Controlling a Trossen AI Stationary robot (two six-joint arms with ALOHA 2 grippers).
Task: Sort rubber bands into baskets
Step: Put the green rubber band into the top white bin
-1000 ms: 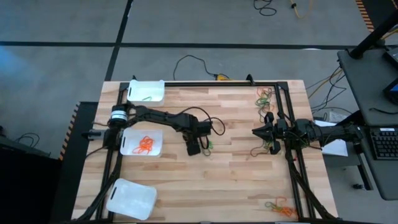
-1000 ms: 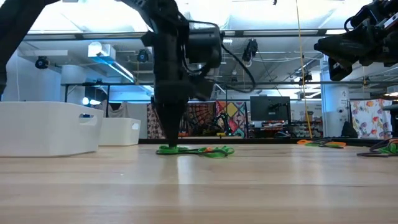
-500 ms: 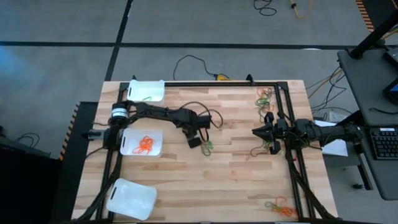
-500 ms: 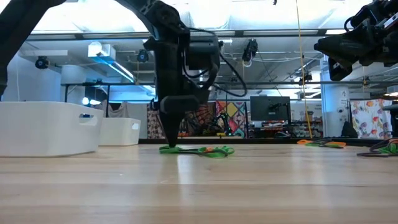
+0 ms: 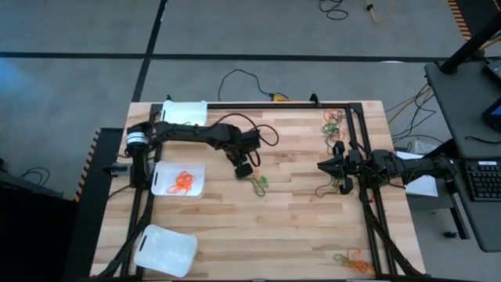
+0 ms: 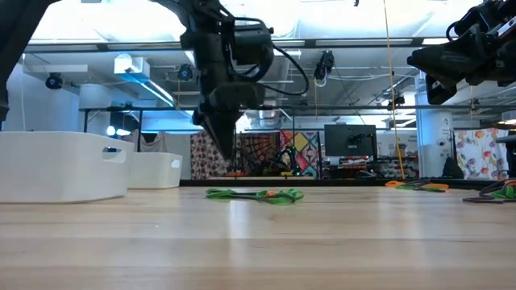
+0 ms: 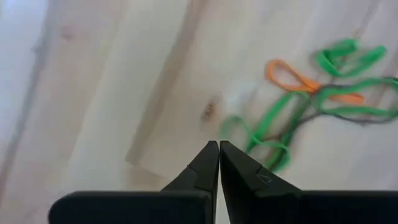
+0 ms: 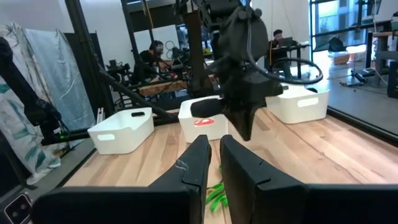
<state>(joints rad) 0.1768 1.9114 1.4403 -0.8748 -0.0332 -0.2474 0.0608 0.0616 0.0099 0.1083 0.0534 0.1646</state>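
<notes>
My left gripper (image 5: 244,171) hangs shut above the middle of the table, pointing steeply down; its tips (image 6: 228,158) are clear of the wood and I see nothing between them. Just beside and below lies a tangle of green and orange rubber bands (image 5: 258,183) (image 7: 298,106) (image 6: 254,194). Three white baskets stand along the left side: the far one (image 5: 185,114) holds a green band, the middle one (image 5: 178,179) holds orange bands, and the near one (image 5: 164,249) shows none. My right gripper (image 5: 320,165) (image 8: 214,144) waits level at the right side, fingers nearly together and bare.
More rubber bands lie at the far right (image 5: 334,121), beside the right gripper (image 5: 333,189) and at the near right corner (image 5: 351,261). A black frame rail (image 5: 360,141) runs along the table's edges. A black cable (image 5: 266,137) loops off the left arm. Bare wood fills the near middle.
My left gripper has risen from the table at the rubber band tangle and gone a little toward the far edge, tipping slightly. The tangle has stayed lying on the wood.
</notes>
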